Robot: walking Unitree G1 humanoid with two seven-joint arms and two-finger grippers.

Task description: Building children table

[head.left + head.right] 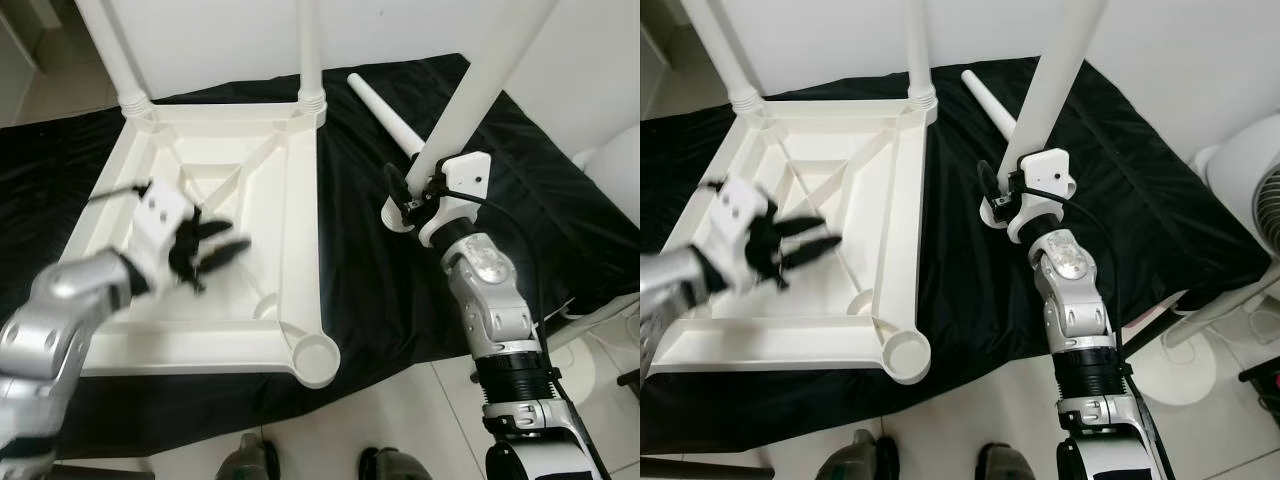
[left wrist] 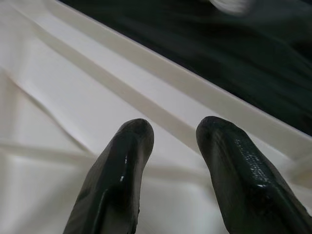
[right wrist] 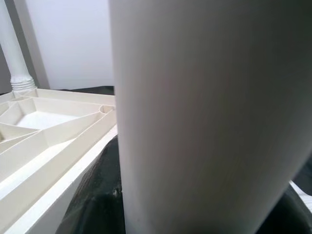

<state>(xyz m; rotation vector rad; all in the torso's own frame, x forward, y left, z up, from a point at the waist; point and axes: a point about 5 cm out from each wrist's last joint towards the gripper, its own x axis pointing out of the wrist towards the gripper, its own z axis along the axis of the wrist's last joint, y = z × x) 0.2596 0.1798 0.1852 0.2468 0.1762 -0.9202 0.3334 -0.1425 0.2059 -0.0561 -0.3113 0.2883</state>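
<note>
Left eye view: I see my left gripper point(image 1: 215, 250) hovering with fingers spread over the ribbed underside of the white tabletop point(image 1: 290, 210), which lies upside down on the black cloth point(image 1: 370, 250) with two legs already standing up at its far corners. To the right, my right gripper point(image 1: 408, 195) clamps a white leg point(image 1: 480, 80) (upright, leaning slightly right). Another loose leg point(image 1: 385, 115) lies flat beyond.

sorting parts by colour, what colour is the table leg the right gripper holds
White. The table leg in the right gripper shows best in the left eye view.
</note>
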